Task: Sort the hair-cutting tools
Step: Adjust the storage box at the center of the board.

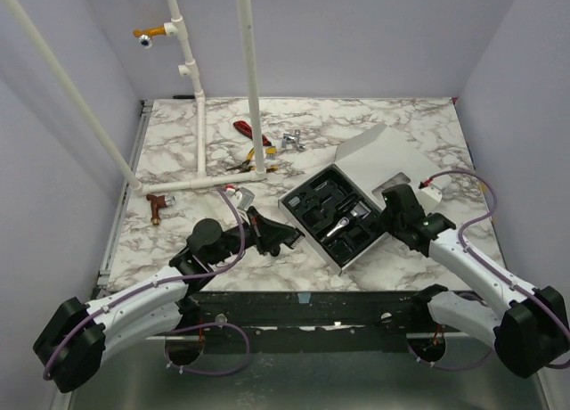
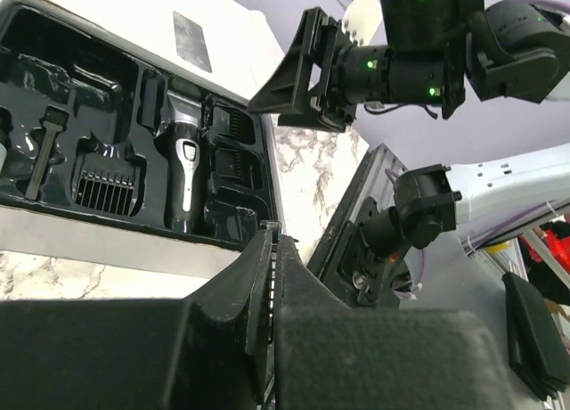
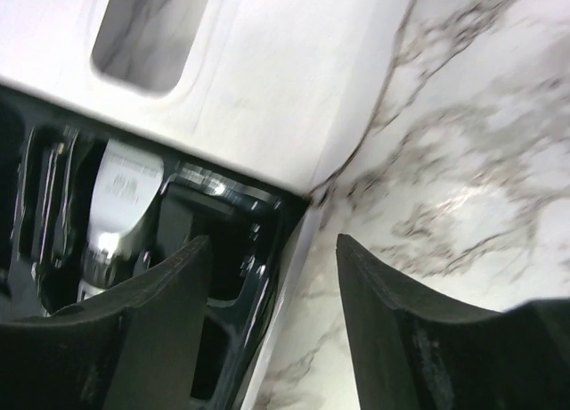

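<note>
A white box lies open mid-table with a black tray inside. In the tray sit the hair-cutting tools: a slim black clipper with a silver head, a toothed black guard and a thin black brush-like piece. My left gripper is shut just short of the box's near-left side; I see a black toothed piece held between its fingers. My right gripper is open at the box's right corner, one finger over the tray, the other over the marble.
The box lid lies flat behind the tray. A white pipe frame stands at back left. Red-handled and yellow-handled tools and a metal piece lie beyond it. A reddish-brown T-piece lies at left.
</note>
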Controlling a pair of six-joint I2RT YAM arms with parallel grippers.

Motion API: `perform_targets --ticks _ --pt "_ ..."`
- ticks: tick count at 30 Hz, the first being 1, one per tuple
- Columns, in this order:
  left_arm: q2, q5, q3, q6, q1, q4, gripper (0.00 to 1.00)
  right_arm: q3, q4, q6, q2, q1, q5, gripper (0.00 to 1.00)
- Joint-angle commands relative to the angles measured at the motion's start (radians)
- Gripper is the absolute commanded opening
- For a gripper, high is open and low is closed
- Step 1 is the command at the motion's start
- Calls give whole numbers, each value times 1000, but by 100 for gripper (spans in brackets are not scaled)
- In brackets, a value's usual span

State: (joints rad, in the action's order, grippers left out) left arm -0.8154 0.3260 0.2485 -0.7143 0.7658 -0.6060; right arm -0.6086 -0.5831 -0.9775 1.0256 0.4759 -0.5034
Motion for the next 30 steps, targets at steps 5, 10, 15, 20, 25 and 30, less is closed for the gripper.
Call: perform_targets --ticks 5,10,15,20,25,30 --pt "-164 121 98 -20 -9 -71 0 27 79 36 -110 -40 322 62" --pt "-346 276 216 -65 -31 -112 0 133 64 -42 -218 -34 397 59" --pt "-600 500 398 -124 -48 -105 0 142 3 -36 -315 -34 324 59" --pt "-756 619 462 -186 -47 -208 0 158 6 -46 -370 -34 326 59" --pt "-831 642 471 -186 -48 -241 0 194 23 -58 -395 -35 359 59" --pt "-898 545 455 -271 -37 -384 0 225 33 -69 -427 -34 367 59"
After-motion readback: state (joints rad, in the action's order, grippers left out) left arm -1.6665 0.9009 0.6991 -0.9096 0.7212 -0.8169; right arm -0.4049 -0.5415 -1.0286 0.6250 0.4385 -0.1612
